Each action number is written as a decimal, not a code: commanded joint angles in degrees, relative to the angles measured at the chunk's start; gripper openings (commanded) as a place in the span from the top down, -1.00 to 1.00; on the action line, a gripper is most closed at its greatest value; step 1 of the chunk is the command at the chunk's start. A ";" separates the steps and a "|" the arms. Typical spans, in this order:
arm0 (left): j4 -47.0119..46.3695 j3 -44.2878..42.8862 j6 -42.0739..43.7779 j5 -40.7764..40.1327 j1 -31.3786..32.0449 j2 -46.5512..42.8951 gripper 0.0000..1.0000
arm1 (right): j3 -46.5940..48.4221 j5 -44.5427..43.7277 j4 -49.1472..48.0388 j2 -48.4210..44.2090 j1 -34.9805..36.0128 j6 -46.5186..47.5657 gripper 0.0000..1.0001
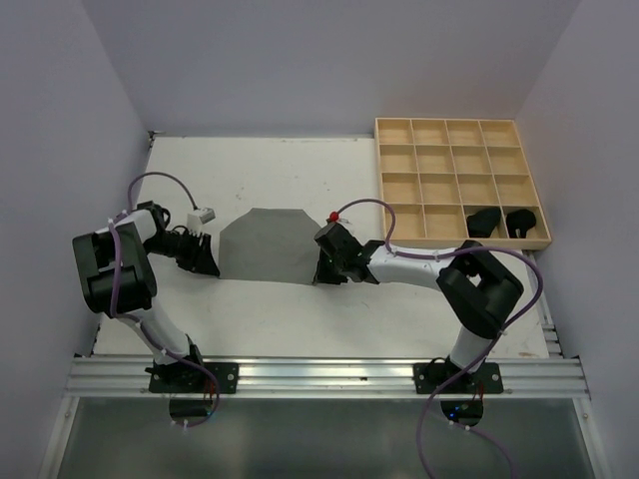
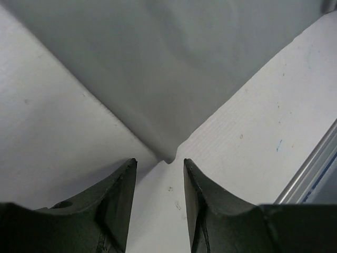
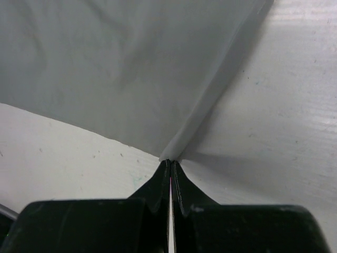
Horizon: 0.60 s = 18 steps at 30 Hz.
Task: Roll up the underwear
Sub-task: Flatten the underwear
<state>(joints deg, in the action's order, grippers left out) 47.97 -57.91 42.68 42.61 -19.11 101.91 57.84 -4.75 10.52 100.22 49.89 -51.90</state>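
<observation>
A plain grey cloth underwear (image 1: 265, 244) lies flat on the white tabletop (image 1: 260, 309), between the two arms and about in the middle of the surface. In the top view it looks spread out, with a straight near edge and cut corners on the far side.

The left tool (image 2: 158, 166) is at the near left corner of the underwear (image 2: 174, 68). Its two black fingers (image 2: 118, 195) stand apart with a clear gap between them. The pointed corner of the cloth lies just in front of this gap, and the fingers do not press it.

The right tool (image 3: 169, 166) is at the near right corner of the underwear (image 3: 121, 74). Its fingers are pressed together, and the folded edge of the cloth runs down into their tips, so this tool pinches the corner. The cloth is lifted a little there.

A light wooden grid tray (image 1: 378, 185) sits at the far right of the tabletop, well apart from the grey piece. Two black rolled underwear pieces (image 1: 484, 221) lie in the two rightmost compartments of its near row, one in each.
</observation>
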 commanded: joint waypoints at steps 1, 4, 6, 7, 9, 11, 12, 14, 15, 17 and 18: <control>5.92 -0.63 3.39 1.00 0.21 0.66 0.10 | -1.50 1.76 -5.24 -0.73 -0.41 -3.47 1.00; 3.99 0.51 1.55 -2.08 1.45 1.45 0.11 | -1.59 2.55 -5.86 -0.03 -0.41 -3.65 1.00; 2.58 1.04 0.22 -3.32 1.80 1.63 0.12 | -1.68 2.82 -6.04 0.15 -0.49 -3.65 1.00; 0.74 1.22 -1.44 -4.63 1.80 1.45 0.13 | -1.60 2.91 -6.04 0.23 -0.49 -3.65 1.00; -0.50 1.48 -2.59 -5.43 2.24 1.36 0.16 | -1.68 3.00 -6.13 0.15 -0.41 -3.47 1.00; -1.73 1.57 -4.00 -6.31 2.94 1.62 0.19 | -1.86 2.91 -6.13 -0.12 -0.41 -3.30 1.00; -1.82 1.57 -4.09 -6.57 3.38 1.89 0.22 | -2.03 2.82 -6.30 -0.29 -0.49 -3.30 1.00; -2.26 1.75 -4.62 -7.45 4.78 2.15 0.24 | -2.03 2.73 -6.22 -0.56 -0.49 -3.12 1.00; -2.44 1.83 -4.79 -7.63 5.22 2.33 0.25 | -2.03 2.73 -6.30 -0.64 -0.49 -3.12 1.00; -3.14 2.01 -5.67 -8.94 6.45 2.86 0.26 | -2.21 2.73 -6.31 -1.00 -0.49 -2.95 1.00; -3.49 1.92 -6.02 -9.12 6.63 3.38 0.32 | -2.21 2.65 -6.39 -1.08 -0.58 -2.94 1.00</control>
<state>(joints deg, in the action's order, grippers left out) 49.23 -57.71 37.85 39.48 -14.15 102.41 55.86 -1.89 6.31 100.22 49.63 -54.19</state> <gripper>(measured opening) 0.356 0.010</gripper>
